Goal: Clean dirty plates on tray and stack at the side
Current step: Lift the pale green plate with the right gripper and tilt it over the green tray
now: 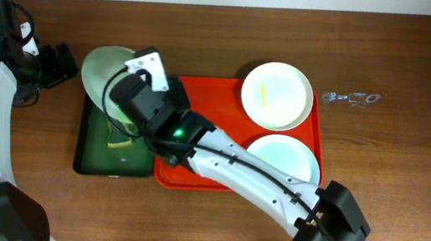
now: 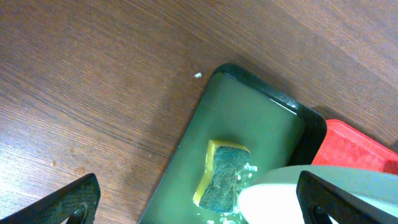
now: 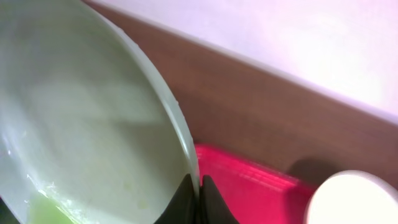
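My right gripper (image 1: pixel 130 96) is shut on the rim of a pale mint plate (image 1: pixel 104 71), holding it tilted over the dark green tray (image 1: pixel 88 157). In the right wrist view the fingers (image 3: pixel 198 190) pinch the plate's edge (image 3: pixel 93 124). A white-cream plate (image 1: pixel 277 95) with a yellow smear and a pale mint-blue plate (image 1: pixel 282 159) lie on the orange-red tray (image 1: pixel 202 93). My left gripper (image 1: pixel 50 66) is open at the far left, apart from the plates. In its wrist view the fingers (image 2: pixel 199 202) frame the sponge (image 2: pixel 222 177) and the plate's rim (image 2: pixel 280 196).
A yellow-green sponge (image 1: pixel 122 139) lies wet in the dark green tray, mostly under the held plate. A small scrap of wrapper (image 1: pixel 352 97) lies on the wooden table to the right of the orange-red tray. The right arm spans the orange-red tray's front.
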`<move>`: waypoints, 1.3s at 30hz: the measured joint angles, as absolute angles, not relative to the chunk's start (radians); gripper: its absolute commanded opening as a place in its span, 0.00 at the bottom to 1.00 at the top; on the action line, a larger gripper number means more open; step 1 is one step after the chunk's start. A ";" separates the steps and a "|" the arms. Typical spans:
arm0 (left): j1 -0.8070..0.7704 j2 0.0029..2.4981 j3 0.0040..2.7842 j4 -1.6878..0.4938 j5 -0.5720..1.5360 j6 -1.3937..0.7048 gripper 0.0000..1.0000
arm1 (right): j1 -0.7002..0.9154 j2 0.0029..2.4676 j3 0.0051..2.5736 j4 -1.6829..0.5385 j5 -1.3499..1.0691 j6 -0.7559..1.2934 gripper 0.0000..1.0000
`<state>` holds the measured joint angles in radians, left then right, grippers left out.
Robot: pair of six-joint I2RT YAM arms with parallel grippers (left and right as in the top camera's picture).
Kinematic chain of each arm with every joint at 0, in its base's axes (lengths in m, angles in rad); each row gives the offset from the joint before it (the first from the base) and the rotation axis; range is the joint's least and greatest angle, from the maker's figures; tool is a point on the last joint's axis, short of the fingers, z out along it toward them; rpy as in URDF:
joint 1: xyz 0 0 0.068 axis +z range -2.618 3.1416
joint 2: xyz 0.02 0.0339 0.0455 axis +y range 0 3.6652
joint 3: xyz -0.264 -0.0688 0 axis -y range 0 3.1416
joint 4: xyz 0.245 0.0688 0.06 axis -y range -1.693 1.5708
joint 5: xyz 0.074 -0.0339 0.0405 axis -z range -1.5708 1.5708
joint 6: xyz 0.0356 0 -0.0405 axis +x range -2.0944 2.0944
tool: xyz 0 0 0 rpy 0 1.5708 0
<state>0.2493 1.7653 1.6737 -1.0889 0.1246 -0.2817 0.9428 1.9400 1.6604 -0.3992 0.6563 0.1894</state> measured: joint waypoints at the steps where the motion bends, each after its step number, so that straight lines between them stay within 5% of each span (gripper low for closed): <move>1: 0.249 1.765 1.674 -1.089 0.125 -0.282 0.99 | 0.964 1.940 1.663 -0.358 0.708 0.111 0.04; 12: 0.249 1.765 1.674 -1.090 0.125 -0.282 0.99 | 1.061 1.940 1.668 -0.080 0.966 -0.315 0.04; 39: 0.249 1.765 1.674 -1.090 0.125 -0.282 0.99 | 1.061 1.940 1.668 -0.062 1.050 -0.342 0.04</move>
